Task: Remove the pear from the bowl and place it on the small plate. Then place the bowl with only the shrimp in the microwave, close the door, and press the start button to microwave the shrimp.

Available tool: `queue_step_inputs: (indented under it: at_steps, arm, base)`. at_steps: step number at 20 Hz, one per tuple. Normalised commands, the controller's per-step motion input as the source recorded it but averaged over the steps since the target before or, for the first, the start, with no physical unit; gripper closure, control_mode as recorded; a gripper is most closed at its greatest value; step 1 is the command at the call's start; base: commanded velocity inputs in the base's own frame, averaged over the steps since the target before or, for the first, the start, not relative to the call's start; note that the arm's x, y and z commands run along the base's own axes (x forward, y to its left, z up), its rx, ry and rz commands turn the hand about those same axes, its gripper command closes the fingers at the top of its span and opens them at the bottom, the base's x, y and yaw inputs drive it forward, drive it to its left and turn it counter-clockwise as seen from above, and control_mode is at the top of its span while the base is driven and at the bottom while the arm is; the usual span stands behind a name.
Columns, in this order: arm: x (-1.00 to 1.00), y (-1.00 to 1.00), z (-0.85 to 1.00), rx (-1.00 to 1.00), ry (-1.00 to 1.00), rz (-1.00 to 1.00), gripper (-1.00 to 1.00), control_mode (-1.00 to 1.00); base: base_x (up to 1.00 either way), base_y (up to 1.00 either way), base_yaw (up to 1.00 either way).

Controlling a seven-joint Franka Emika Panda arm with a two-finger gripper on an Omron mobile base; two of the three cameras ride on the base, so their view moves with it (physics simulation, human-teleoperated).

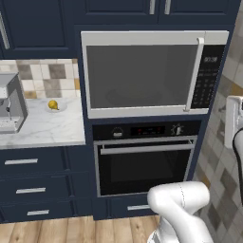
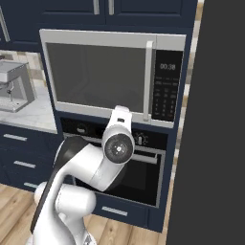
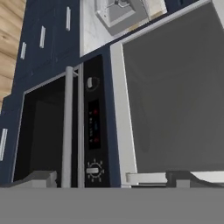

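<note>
The pincer's dark fingertips (image 3: 43,178) spread wide before the shut silver-framed microwave (image 1: 152,73) and black oven (image 3: 48,131). Well away left, the yellow pear (image 1: 53,105) rests on its small white plate (image 1: 60,108) atop the marble counter (image 1: 47,128).

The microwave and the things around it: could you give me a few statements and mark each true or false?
1. The microwave door is shut. True.
2. The oven sits above the microwave. False: it sits below it.
3. A yellow fruit lies on a small plate on the counter, left of the microwave. True.
4. The microwave's handle runs along its top edge. False: it stands upright at the door's right side, beside the keypad.
5. A coffee machine stands on the counter. True.
6. The floor is tiled white. False: it is wood.
</note>
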Motion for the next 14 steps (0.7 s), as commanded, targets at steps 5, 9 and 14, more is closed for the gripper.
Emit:
queue_step_inputs:
  at_steps: [5, 9, 14]
  arm:
    - [0.11, -0.15, -0.19, 0.00, 0.00, 0.00, -1.00, -1.00]
    - [0.10, -0.21, -0.10, 0.00, 0.00, 0.00, -1.00, -1.00]
    - [0.10, -0.11, -0.09, 0.00, 0.00, 0.00, -1.00, -1.00]
  base:
    - [0.00, 0.00, 0.00]
    - [0.00, 0.00, 0.00]
    - [0.00, 0.00, 0.00]
